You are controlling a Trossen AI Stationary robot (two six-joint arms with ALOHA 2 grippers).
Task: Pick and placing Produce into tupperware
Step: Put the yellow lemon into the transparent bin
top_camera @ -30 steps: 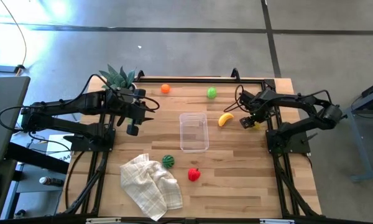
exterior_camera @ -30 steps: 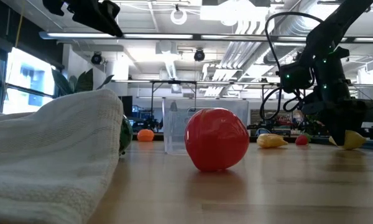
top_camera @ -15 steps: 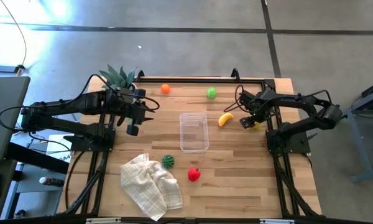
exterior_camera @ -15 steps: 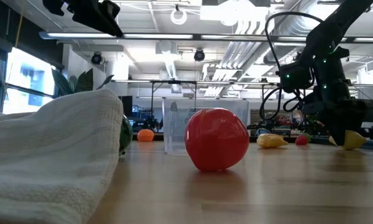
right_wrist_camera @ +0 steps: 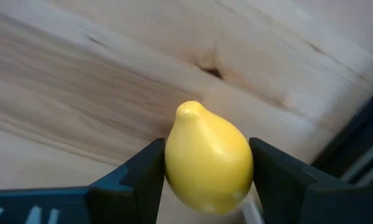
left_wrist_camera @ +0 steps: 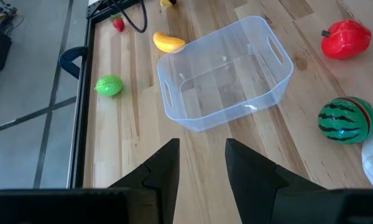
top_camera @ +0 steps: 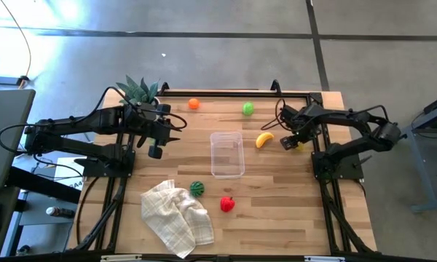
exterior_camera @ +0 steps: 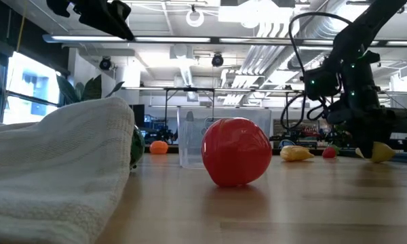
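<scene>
Lemon (right_wrist_camera: 209,167), yellow, sits between the right gripper (right_wrist_camera: 205,180)'s two fingers, both touching its sides, its nippled tip pointing away from the wrist; whether it is lifted off the wood cannot be told. In the high view the clear tupperware (top_camera: 226,154) lies at about 8 o'clock from this gripper, past the banana (top_camera: 264,139). Left gripper (left_wrist_camera: 201,168) hovers partly open and empty, high above the table, well to the left of the tub. Surface: plank table (top_camera: 277,211), in a workshop hall.

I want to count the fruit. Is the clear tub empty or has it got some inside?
Empty. The clear tub shows only bare wood through its bottom, and the fruits lie around it on the table.
</scene>
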